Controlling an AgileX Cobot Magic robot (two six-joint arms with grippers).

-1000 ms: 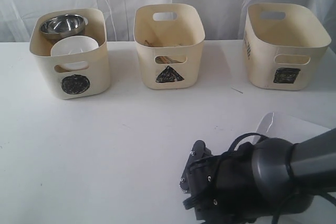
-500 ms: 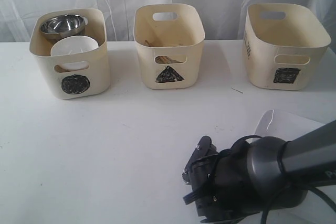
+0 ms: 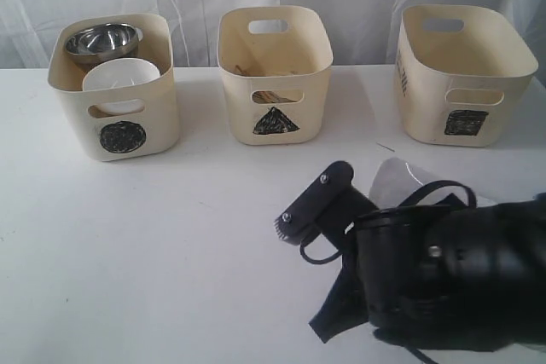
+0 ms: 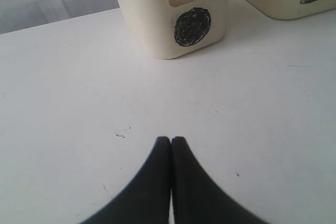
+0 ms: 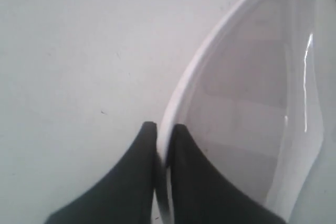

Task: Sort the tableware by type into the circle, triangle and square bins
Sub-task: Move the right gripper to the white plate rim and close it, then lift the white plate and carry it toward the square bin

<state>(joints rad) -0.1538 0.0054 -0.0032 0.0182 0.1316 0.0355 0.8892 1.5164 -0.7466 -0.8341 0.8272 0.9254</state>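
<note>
Spanning the whole scene, the white table (image 3: 171, 253) is seen unchanged from a second ago. The right arm (image 3: 444, 279) is now shown higher and further into the exterior view than before, and its wrist fills the lower right corner. The white plate (image 5: 252, 103) is located at the right front of the table, in front of the square bin (image 3: 426, 100). Its near edge, formerly low on the table, is now raised and tilted beside the wrist. The circle bin (image 3: 162, 117), the triangle bin (image 3: 316, 100) and the square bin are found in the same back row as before. The steel bowl (image 3: 102, 40) and the white bowl (image 3: 119, 74) are retained in the circle bin. The right gripper (image 5: 161, 129) is clamped narrowly on the plate rim, one finger on each side. The left gripper (image 4: 171, 141) is pressed fully together, holding nothing, above bare table.
</note>
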